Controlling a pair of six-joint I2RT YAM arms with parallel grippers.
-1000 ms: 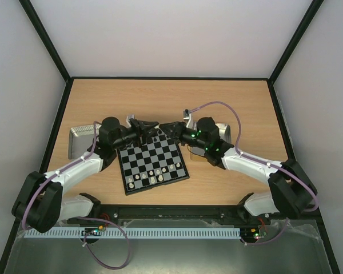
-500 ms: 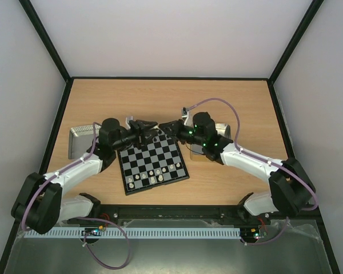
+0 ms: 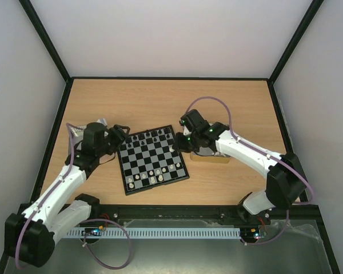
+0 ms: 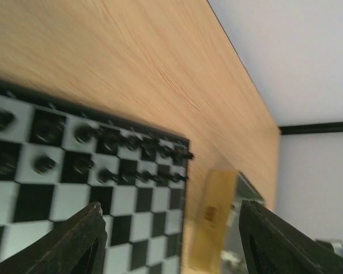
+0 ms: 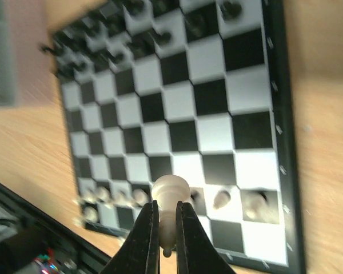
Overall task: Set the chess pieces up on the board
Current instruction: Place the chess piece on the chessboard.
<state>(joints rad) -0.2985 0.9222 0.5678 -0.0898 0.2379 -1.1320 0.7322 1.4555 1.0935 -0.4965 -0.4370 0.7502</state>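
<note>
Retreated from board (image 3: 154, 158), left tool (image 4: 170, 217) stands apart; right tool (image 5: 168, 212) clamps white piece (image 5: 170, 191).

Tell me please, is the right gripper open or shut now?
Shut: the right gripper clamps a white chess piece. In the right wrist view both fingers press its stem, with no gap.

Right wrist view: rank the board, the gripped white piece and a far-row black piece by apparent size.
1. board
2. held white piece, though nearness to the camera enlarges it
3. black piece
</note>
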